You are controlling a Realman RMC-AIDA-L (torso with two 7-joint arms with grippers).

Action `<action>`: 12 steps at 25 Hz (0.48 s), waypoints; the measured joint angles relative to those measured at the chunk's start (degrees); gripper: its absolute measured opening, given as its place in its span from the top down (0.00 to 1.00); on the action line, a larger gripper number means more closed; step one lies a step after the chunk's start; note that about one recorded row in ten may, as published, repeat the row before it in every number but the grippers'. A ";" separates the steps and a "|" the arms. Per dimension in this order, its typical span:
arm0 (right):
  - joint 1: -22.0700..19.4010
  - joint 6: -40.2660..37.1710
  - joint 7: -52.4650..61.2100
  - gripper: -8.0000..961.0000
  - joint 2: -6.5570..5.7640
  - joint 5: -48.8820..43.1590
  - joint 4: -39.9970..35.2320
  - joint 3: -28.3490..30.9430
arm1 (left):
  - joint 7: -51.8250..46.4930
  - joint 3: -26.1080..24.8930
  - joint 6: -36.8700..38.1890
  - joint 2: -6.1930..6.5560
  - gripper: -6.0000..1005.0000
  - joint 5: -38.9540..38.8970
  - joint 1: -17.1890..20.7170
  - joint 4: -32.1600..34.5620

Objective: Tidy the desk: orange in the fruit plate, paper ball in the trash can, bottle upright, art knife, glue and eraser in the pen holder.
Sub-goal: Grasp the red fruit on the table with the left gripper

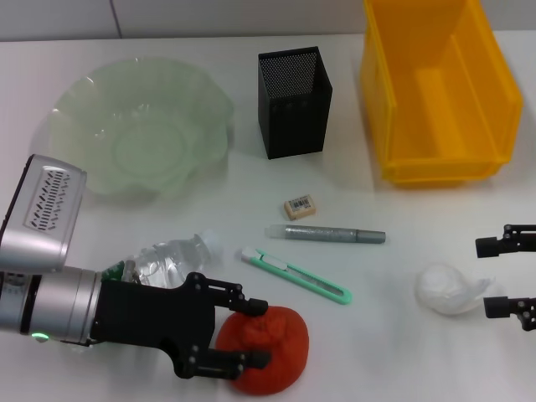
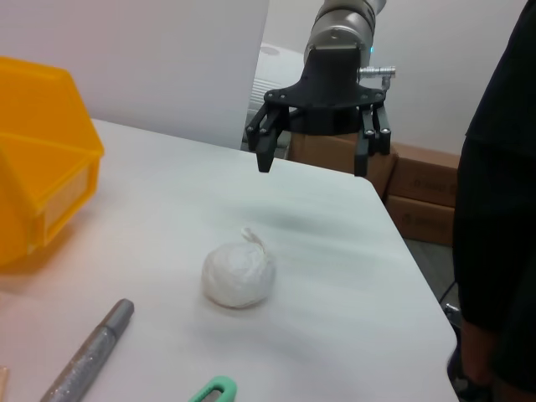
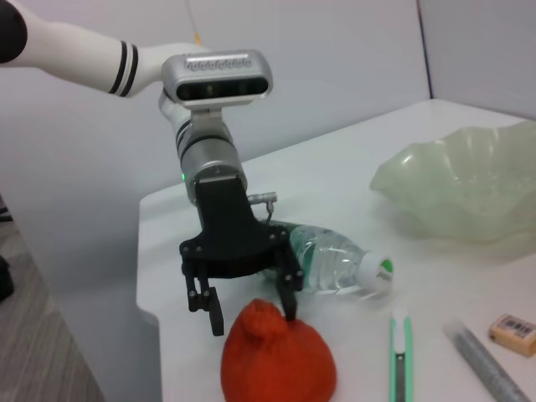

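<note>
- The left tool stood at the table's near left corner, its fingers spread apart around the near-left side of the orange, one fingertip on either side of its top, not yet closed on it.
- The orange sat by the table's near edge; the fruit plate lay at the far left, straight beyond the left arm, so that arm was plainly the nearer one for the carry.
- The bottle lay on its side just behind the left tool, cap pointing toward the table's middle.
- The right tool waited at the near right edge, fingers apart, just beside the paper ball, which lay toward the table's middle from it.
</note>
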 joint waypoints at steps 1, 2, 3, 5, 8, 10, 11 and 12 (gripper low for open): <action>-0.17 -0.04 0.00 0.14 0.00 0.00 -0.23 0.29 | 0.00 0.02 -0.13 0.00 0.29 0.11 -0.14 -0.04; -0.17 -0.04 0.00 0.14 0.00 0.00 -0.23 0.29 | 0.00 0.02 -0.13 0.00 0.29 0.11 -0.14 -0.04; -0.19 -0.04 0.00 0.14 0.00 0.00 -0.24 0.31 | 0.00 0.02 -0.37 0.00 0.29 0.13 -0.18 -0.04; -0.20 -0.04 0.00 0.14 0.00 0.00 -0.25 0.32 | 0.00 0.02 -0.52 0.00 0.30 0.15 -0.19 0.01; -0.20 -0.04 0.00 0.14 0.00 0.00 -0.27 0.29 | 0.00 0.02 -0.69 -0.06 0.37 0.37 -0.21 0.11; -0.20 -0.04 0.00 0.14 0.00 0.00 -0.28 0.28 | 0.00 0.02 -0.69 -0.06 0.42 0.37 -0.21 0.11; -0.19 -0.04 0.00 0.14 0.00 0.00 -0.28 0.28 | 0.00 0.02 -0.70 -0.07 0.44 0.53 -0.27 0.05; -0.19 -0.04 0.00 0.14 0.00 0.00 -0.28 0.29 | -0.06 0.67 -0.69 -0.09 0.48 0.79 -0.33 0.04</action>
